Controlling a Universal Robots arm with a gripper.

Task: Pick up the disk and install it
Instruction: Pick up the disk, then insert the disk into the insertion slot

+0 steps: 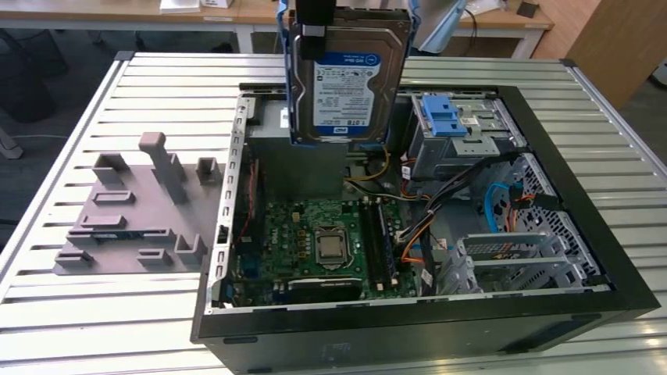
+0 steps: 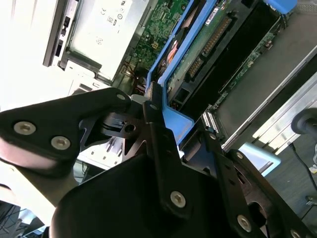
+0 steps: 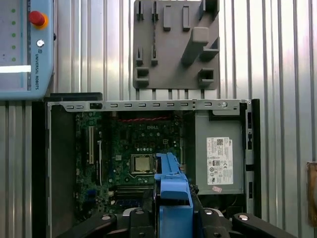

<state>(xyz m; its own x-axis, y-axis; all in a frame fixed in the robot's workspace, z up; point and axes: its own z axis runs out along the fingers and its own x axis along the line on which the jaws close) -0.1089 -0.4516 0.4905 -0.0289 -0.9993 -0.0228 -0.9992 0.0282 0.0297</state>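
One disk (image 1: 351, 37), seemingly clamped in the pincer (image 2: 178, 120), label (image 1: 351, 87) plain in the exterior view.

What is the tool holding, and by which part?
The tool holds the disk by its blue-railed upper end, above the open computer case.

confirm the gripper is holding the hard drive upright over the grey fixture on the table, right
No. The gripper holds the hard drive upright over the open computer case, not over the grey fixture, which sits on the table beside the case, at the exterior view's left. The exterior view shows this.
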